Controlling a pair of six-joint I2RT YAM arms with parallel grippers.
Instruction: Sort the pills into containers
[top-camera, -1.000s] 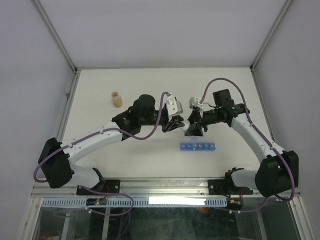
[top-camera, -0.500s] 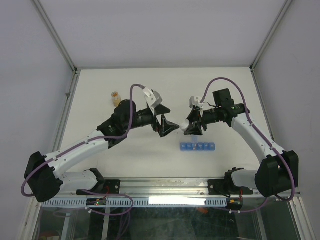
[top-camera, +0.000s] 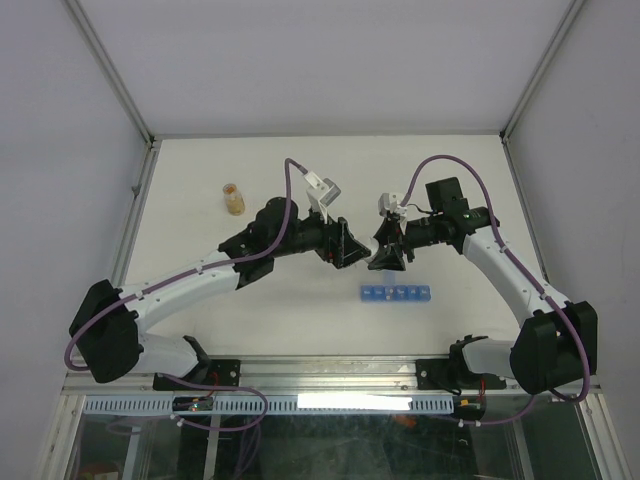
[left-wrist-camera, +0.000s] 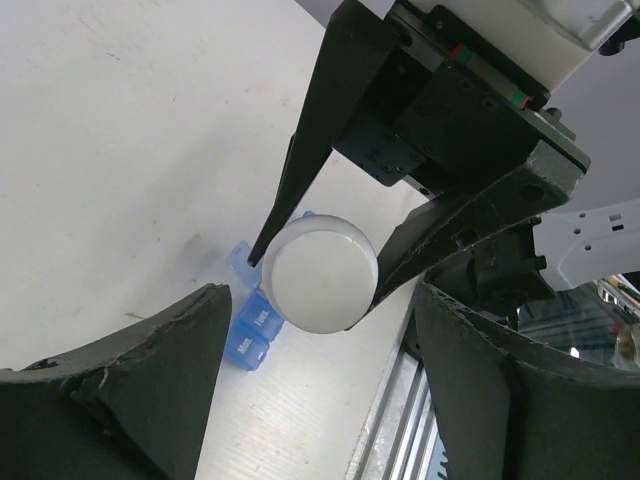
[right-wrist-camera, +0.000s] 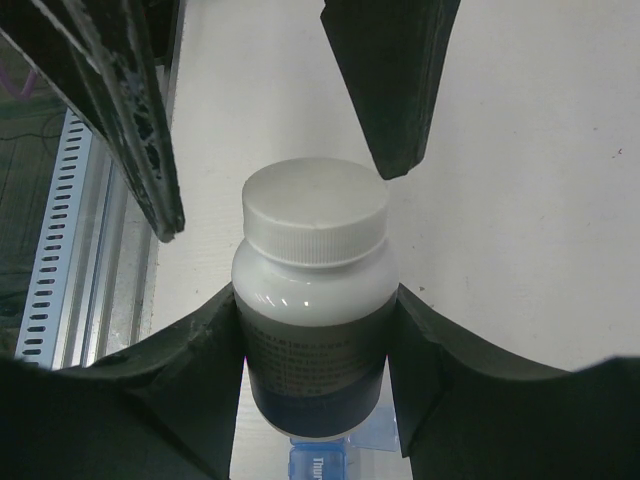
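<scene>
My right gripper is shut on a white pill bottle with a white screw cap and a dark label, and holds it above the table. In the top view the right gripper faces my left gripper. The left gripper is open, and its fingers stand on either side of the cap without touching it. The blue pill-organizer strip lies on the table just below the bottle, and it also shows in the left wrist view. No loose pills show.
A small clear bottle with orange-tan contents stands at the back left of the white table. The table's metal front rail runs in front of the organizer. Grey walls enclose the table.
My left gripper pulled back to the left half a second ago and has come back right, close to the bottle's cap. My right gripper and the bottle have stayed still.
</scene>
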